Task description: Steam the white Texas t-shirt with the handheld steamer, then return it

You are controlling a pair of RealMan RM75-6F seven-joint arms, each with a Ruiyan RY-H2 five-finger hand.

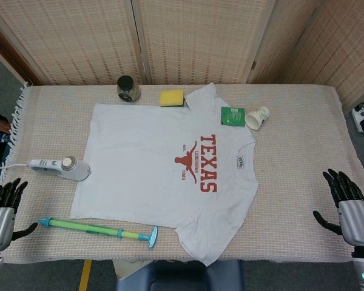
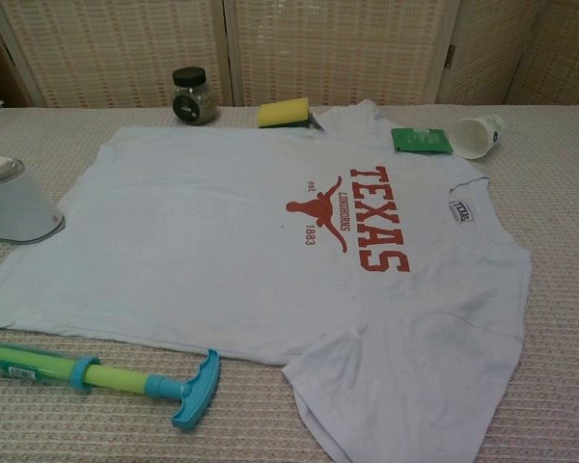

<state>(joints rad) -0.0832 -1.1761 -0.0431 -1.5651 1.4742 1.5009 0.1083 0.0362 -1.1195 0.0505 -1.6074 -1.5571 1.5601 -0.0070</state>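
Reading "TEXAS", "LONGHORNS", "1883" in red, the white t-shirt (image 1: 164,182) lies flat.

Along the far edge sit a jar (image 1: 128,88), sponge (image 1: 171,97), green packet (image 1: 233,115), tipped paper cup (image 1: 257,117); a water squirter (image 1: 100,231) lies near.

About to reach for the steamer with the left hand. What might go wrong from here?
1. The steamer lies at the t-shirt's hem, so the fingers may snag cloth and wrinkle it.
2. The green-and-blue pump toy lies between the left hand and the shirt; a low sweep may knock it.
3. The steamer's cord trails off the table's left edge and may drag.
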